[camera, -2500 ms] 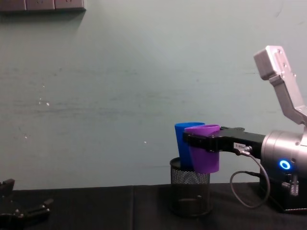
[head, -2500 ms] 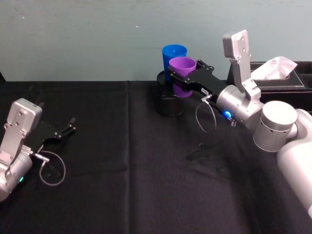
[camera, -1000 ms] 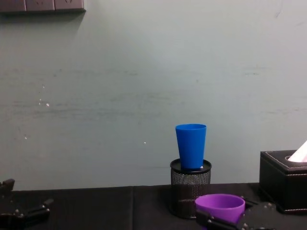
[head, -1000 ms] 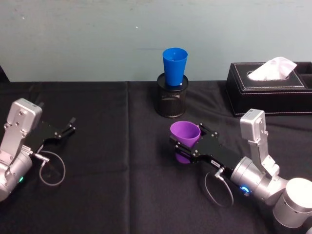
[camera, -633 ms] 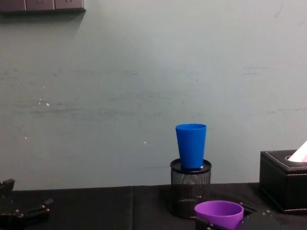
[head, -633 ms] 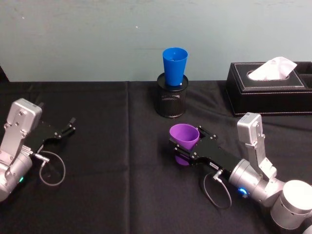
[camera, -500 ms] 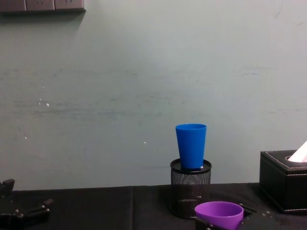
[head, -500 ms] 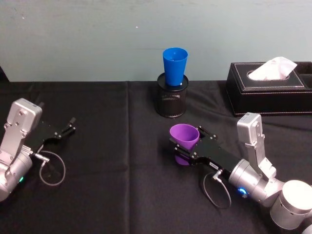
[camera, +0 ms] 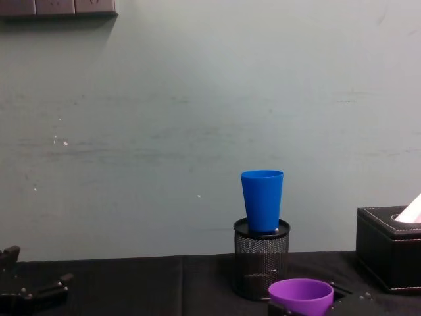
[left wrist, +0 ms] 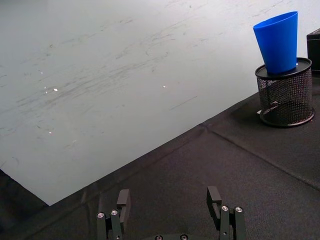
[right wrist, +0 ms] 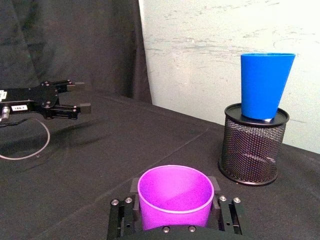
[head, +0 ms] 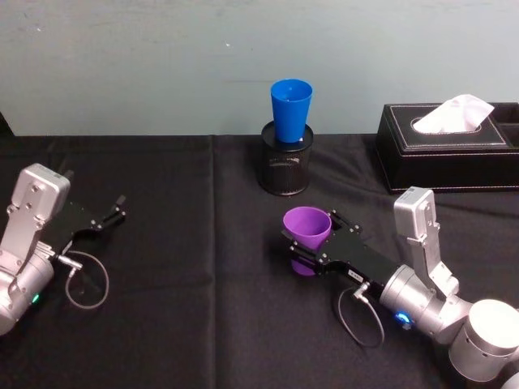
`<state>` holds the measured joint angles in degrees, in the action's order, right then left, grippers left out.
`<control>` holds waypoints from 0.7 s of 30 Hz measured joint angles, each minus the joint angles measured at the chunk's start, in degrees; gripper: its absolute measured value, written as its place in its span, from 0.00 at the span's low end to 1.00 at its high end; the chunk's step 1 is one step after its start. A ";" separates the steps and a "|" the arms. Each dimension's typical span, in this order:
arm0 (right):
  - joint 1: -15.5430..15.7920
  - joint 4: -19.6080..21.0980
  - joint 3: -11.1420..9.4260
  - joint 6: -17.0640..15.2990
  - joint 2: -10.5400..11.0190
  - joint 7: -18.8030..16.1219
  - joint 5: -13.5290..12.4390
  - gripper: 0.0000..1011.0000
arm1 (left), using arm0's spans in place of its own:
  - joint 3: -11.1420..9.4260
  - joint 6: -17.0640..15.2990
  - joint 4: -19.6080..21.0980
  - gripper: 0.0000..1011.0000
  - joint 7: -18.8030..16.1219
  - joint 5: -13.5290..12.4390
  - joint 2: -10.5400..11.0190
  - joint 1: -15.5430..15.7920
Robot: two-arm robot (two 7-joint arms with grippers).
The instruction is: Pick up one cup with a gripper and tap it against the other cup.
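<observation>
The purple cup (head: 306, 228) sits upright in my right gripper (head: 309, 245), whose fingers are shut on its sides; the right wrist view shows the cup (right wrist: 176, 197) between the two fingers. It is low over the black cloth, well in front of the blue cup (head: 291, 109), which stands on a black mesh pen holder (head: 285, 168) at the back. The two cups are apart. In the chest view the purple cup (camera: 300, 293) is below and right of the blue cup (camera: 262, 199). My left gripper (head: 118, 211) rests open at the far left, holding nothing.
A black tissue box (head: 446, 154) with a white tissue stands at the back right. Black cloth (head: 195, 267) covers the table, with bare room between the two arms. A pale wall rises right behind the pen holder (camera: 260, 263).
Since 2.5 s ago my right gripper has carried the purple cup away from beside the blue cup, down and toward the front. Over the last half second it has hardly moved.
</observation>
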<state>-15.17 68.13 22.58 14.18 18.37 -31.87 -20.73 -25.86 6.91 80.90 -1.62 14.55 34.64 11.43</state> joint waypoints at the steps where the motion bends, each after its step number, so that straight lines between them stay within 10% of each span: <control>1: 0.00 0.00 0.00 0.01 0.00 0.00 0.00 0.79 | 0.00 0.00 0.00 0.99 0.00 0.00 0.00 0.00; 9: 0.00 0.03 0.05 0.10 0.04 -0.02 0.03 0.98 | 0.00 0.00 0.00 0.99 0.00 0.00 0.00 0.00; 21: 0.51 3.17 -0.53 0.47 0.34 0.06 -0.14 0.99 | 0.00 0.00 0.00 0.99 0.00 0.00 0.00 0.00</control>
<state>-14.66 71.30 22.05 14.65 18.71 -31.80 -20.87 -25.86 6.91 80.90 -1.62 14.55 34.65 11.43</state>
